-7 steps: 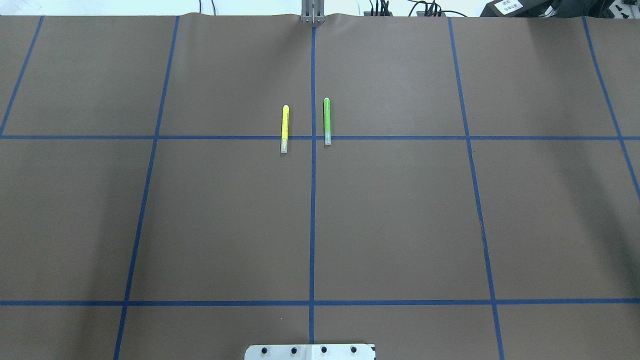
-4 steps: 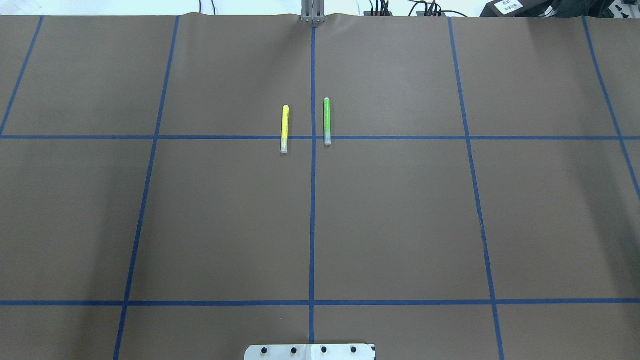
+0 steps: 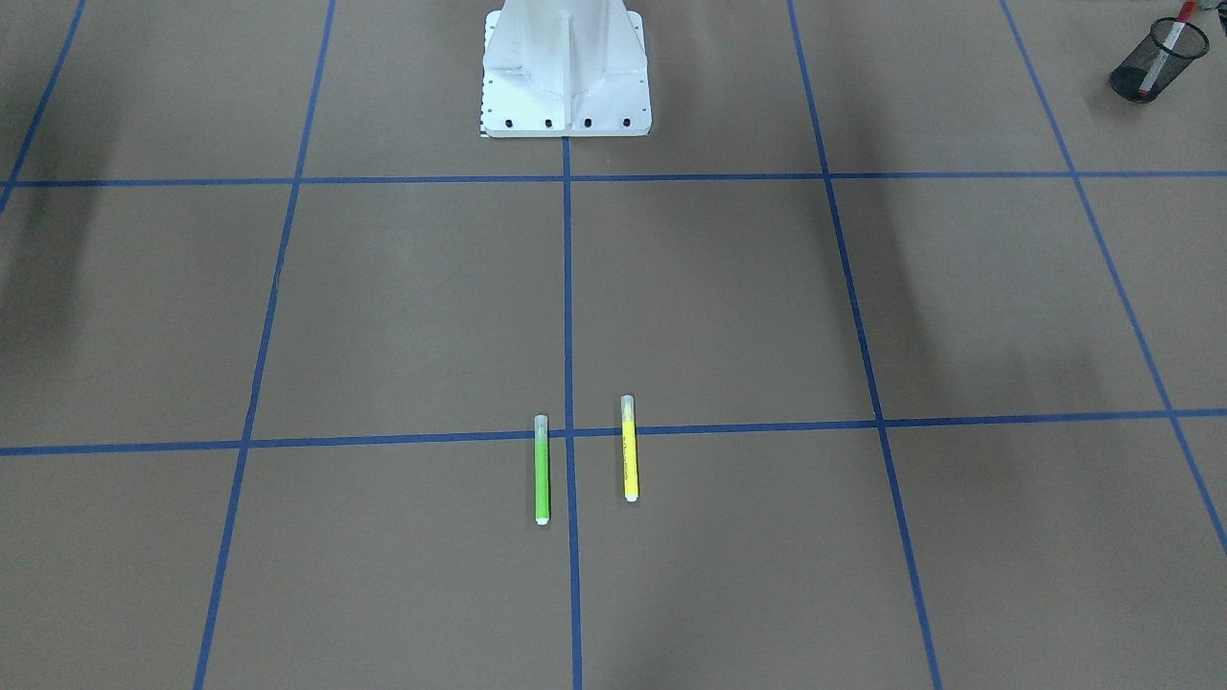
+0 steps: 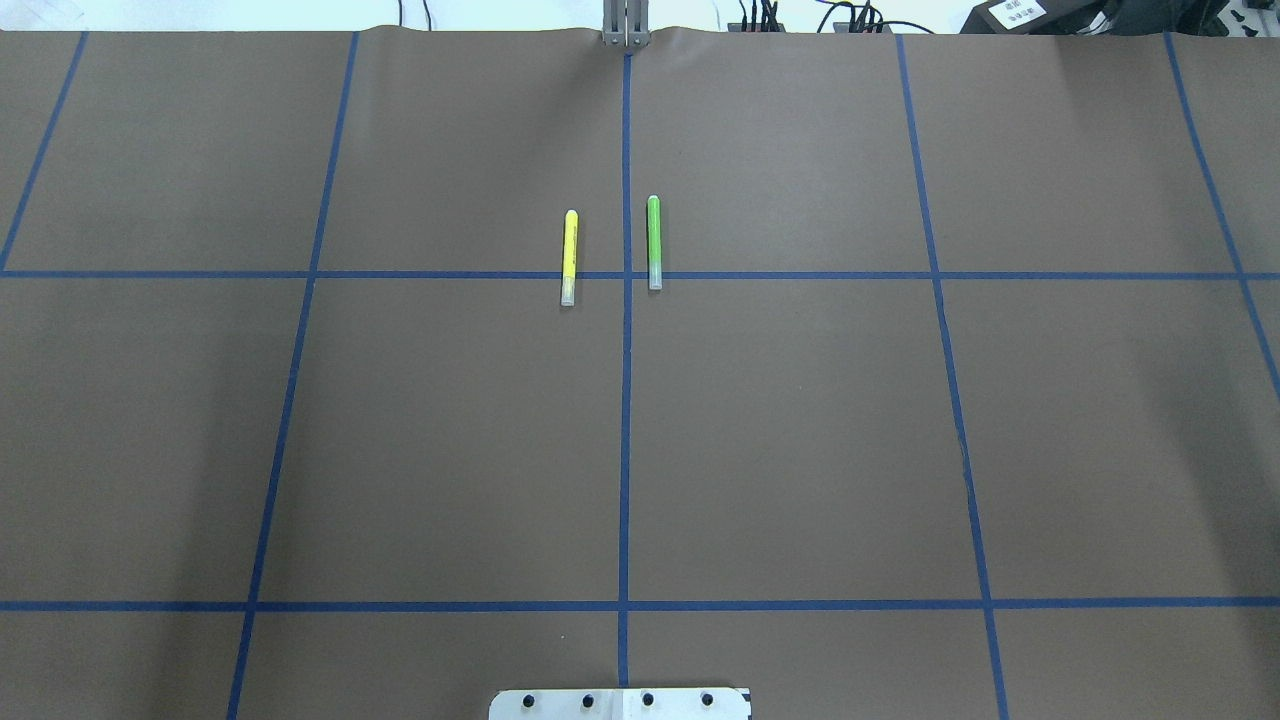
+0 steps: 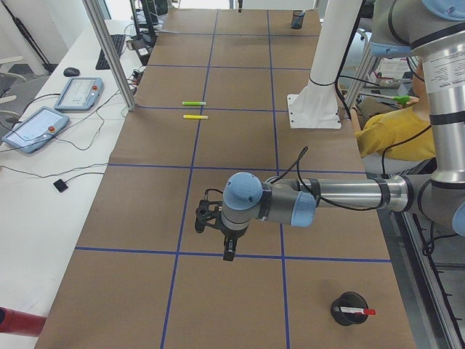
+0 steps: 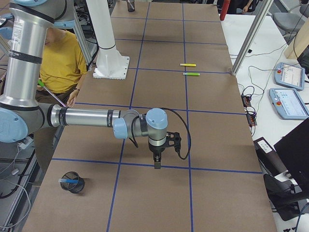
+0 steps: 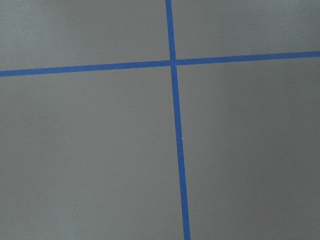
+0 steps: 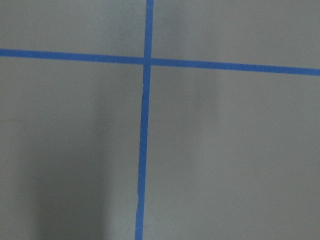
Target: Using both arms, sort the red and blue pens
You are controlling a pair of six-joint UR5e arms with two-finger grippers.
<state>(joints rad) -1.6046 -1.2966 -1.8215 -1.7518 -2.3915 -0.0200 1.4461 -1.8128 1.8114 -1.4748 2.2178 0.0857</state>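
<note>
The red pen (image 5: 357, 311) lies across a black mesh cup (image 5: 340, 303) near the table's left end; it also stands in that cup (image 3: 1141, 81) at the top right of the front-facing view. A blue pen (image 6: 67, 181) rests in a second mesh cup (image 6: 77, 188) at the right end. My left gripper (image 5: 227, 251) points down over bare table, well short of its cup. My right gripper (image 6: 157, 163) hangs likewise over a tape line. Both show only in side views, so I cannot tell whether they are open or shut. The wrist views show only brown table and blue tape.
A yellow marker (image 4: 568, 257) and a green marker (image 4: 654, 242) lie side by side at the table's middle, either side of the centre tape line. The white pedestal (image 3: 566, 67) stands at the robot's edge. A person in a yellow shirt (image 6: 60, 58) sits behind the robot.
</note>
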